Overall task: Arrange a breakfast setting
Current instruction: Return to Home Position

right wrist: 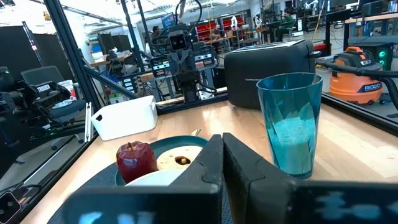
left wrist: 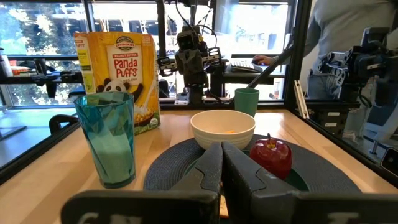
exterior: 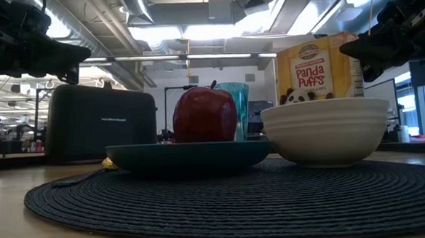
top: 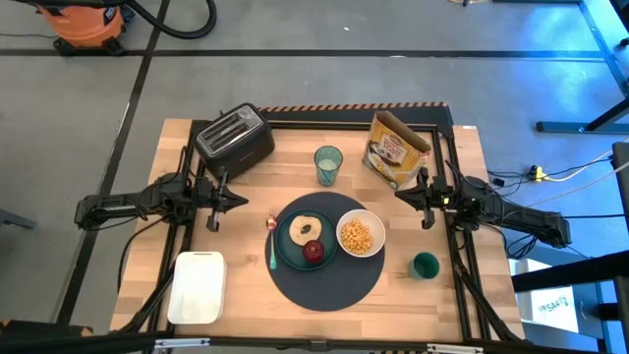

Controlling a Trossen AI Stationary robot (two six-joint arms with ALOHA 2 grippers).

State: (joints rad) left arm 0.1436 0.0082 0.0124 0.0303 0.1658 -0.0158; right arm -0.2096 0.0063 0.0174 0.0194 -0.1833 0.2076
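A round dark-blue mat (top: 324, 277) lies at the table's middle. On it stand a teal plate (top: 285, 248) with a bagel (top: 306, 228) and a red apple (top: 314, 252), and a white bowl (top: 361, 234) of yellow cereal. A teal utensil (top: 272, 254) lies at the plate's left. A dark-green mug (top: 425, 265) stands right of the mat. My left gripper (top: 244, 200) is shut and empty, left of the mat. My right gripper (top: 398, 195) is shut and empty, right of the mat.
A black toaster (top: 234, 140) stands at the far left. A teal glass (top: 328, 164) stands beyond the mat. A cereal box (top: 396, 149) stands at the far right. A white tray (top: 198, 286) lies at the near left. A person sits beyond the table in the left wrist view (left wrist: 339, 37).
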